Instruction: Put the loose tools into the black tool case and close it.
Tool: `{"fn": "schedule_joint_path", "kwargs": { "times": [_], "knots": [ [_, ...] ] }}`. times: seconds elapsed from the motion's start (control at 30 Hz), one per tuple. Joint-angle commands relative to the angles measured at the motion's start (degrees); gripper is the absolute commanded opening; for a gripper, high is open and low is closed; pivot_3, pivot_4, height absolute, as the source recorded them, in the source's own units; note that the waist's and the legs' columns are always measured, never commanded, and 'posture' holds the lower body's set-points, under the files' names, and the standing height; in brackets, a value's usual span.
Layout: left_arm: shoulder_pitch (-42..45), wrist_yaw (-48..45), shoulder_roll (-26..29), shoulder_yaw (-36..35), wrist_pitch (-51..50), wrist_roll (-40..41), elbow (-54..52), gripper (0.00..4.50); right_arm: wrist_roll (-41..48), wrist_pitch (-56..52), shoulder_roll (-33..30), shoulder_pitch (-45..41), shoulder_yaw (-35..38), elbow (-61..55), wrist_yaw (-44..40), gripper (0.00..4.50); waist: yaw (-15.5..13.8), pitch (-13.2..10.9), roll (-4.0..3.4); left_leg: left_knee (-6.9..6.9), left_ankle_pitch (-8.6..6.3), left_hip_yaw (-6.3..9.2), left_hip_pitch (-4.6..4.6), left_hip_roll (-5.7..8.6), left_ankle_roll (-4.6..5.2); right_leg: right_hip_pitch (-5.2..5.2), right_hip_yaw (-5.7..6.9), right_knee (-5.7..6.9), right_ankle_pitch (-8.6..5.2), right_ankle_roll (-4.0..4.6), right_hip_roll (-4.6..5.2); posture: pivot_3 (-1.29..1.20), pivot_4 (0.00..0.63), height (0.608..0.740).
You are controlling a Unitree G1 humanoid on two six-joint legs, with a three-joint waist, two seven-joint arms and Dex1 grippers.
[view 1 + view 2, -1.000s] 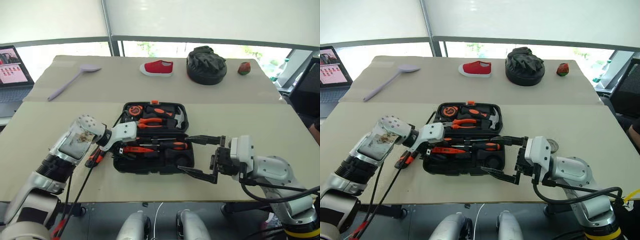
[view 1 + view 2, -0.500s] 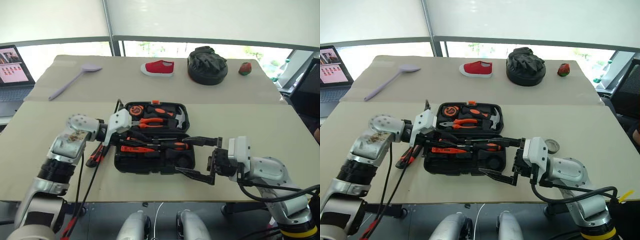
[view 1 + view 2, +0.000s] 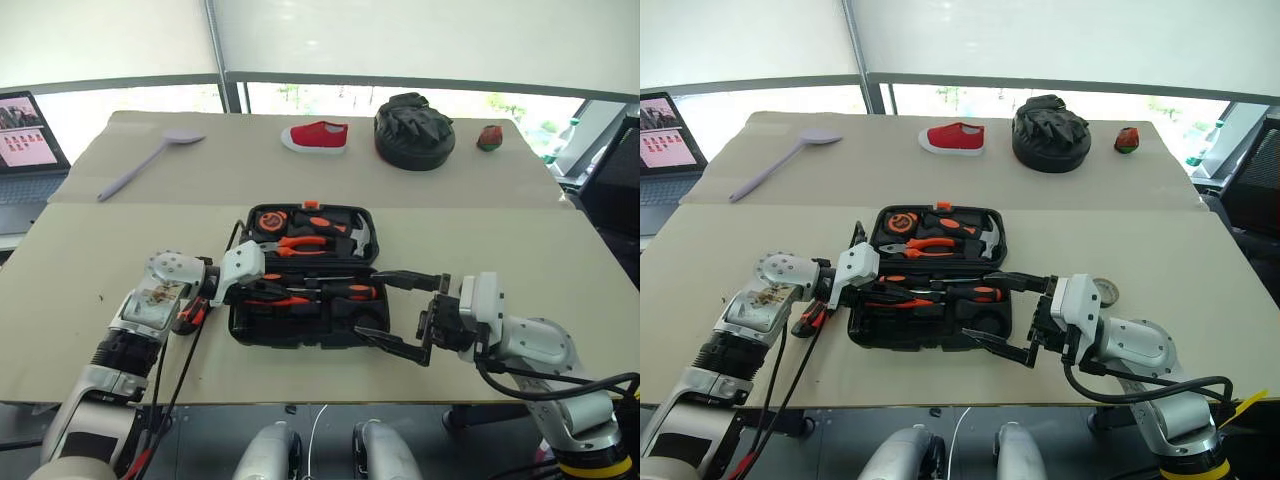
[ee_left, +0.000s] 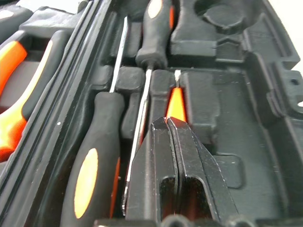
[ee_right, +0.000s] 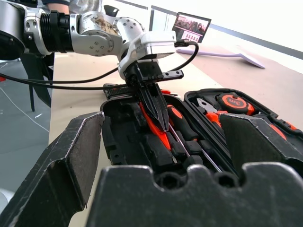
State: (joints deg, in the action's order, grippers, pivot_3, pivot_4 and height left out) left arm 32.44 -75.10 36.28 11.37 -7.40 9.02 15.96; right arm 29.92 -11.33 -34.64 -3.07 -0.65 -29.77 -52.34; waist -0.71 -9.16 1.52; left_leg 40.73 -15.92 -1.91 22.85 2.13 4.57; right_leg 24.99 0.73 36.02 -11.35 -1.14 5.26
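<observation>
Head views: black tool case (image 3: 305,275) lying open at frame centre, left gripper (image 3: 262,291) clenched empty over its left half, right gripper (image 3: 400,314) spread wide just right of it; utility knife (image 3: 190,312) left on the table beside the case.

Left wrist view: shut fingers (image 4: 175,161) pressing above the orange-red screwdriver (image 4: 175,105). Risk: levering it out of its slot.

Right wrist view: wide fingers (image 5: 71,156) framing the case; could snag its rim.

Silver arms, black fingers
Both arms are silver-grey metal with black ribbed joints; the left gripper (image 3: 268,290) has a white housing and trailing black cables, the right gripper (image 3: 395,315) a white block
</observation>
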Motion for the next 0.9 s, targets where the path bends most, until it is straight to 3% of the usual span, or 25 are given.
{"fn": "schedule_joint_path", "kwargs": {
  "times": [0.03, 0.27, 0.43, 0.57, 0.67, 0.8, 0.9],
  "knots": [
    [-1.65, 0.29, -0.04, 1.28, 1.9, -1.83, 1.93, 0.05, 0.29, 1.65, -0.2, 0.46, 2.05, -1.93, 0.22, 4.5, 0.01, 0.01, -0.01, 0.0, 0.0, 0.0, -0.03, 0.0, 0.0, -0.02, 0.0, 0.0, 0.0, 0.0, 0.01, 0.0, 0.15, 0.74],
    [-4.83, 0.32, 0.05, -2.28, 6.04, 1.91, 0.1, 0.05, -0.45, 4.23, -1.17, 6.0, 8.35, -1.0, 0.9, 4.5, -0.02, 0.04, -0.07, -0.01, -0.02, 0.0, -0.05, -0.01, 0.01, -0.07, 0.0, -0.02, 0.0, 0.0, 0.08, 0.0, 0.15, 0.74],
    [-8.0, 0.25, 0.67, -9.51, 10.51, 8.02, -1.75, 0.05, -1.24, 9.8, 0.16, 15.7, 19.1, 1.87, 1.63, 4.5, -0.04, 0.04, -0.07, -0.01, -0.02, 0.0, -0.04, -0.04, 0.0, -0.05, -0.02, -0.04, 0.0, 0.0, 0.23, 0.0, 0.15, 0.74],
    [-11.66, -2.76, 3.89, -16.91, 2.49, 17.98, -5.79, 0.05, -1.28, 14.05, 1.76, 25.5, 27.19, 5.92, 0.24, 4.5, 0.0, 0.03, -0.07, -0.05, -0.04, 0.0, 0.0, -0.07, -0.03, 0.03, -0.03, -0.04, 0.0, 0.01, 0.28, 0.0, 0.15, 0.74],
    [-14.25, -1.31, 6.47, -21.49, -3.3, 22.51, -9.4, 0.77, -2.73, 18.11, 3.76, 31.23, 31.0, 11.47, -0.06, 4.5, 0.01, 0.03, -0.09, -0.08, -0.06, 0.01, -0.03, -0.12, -0.07, 0.01, -0.06, -0.07, -0.01, 0.02, 0.32, 0.0, 0.15, 0.74],
    [-19.29, -1.6, 9.29, -24.73, -6.98, 24.78, -13.14, 2.22, -5.71, 22.12, 5.84, 33.46, 33.09, 18.76, 2.35, 4.5, 0.04, -0.03, -0.26, -0.09, -0.08, 0.0, -0.24, -0.11, -0.08, -0.23, -0.08, -0.23, -0.02, 0.0, 0.4, 0.0, 0.15, 0.74],
    [-21.45, -1.79, 9.17, -25.48, -6.51, 25.4, -16.03, 3.29, -7.88, 21.72, 3.65, 31.52, 32.57, 19.89, 3.55, 4.5, 0.05, -0.04, -0.36, -0.39, -0.19, -0.02, -0.75, -0.1, -0.22, -0.66, -0.14, -0.38, -0.07, -0.01, 0.49, 0.0, 0.15, 0.74]
  ]
}}
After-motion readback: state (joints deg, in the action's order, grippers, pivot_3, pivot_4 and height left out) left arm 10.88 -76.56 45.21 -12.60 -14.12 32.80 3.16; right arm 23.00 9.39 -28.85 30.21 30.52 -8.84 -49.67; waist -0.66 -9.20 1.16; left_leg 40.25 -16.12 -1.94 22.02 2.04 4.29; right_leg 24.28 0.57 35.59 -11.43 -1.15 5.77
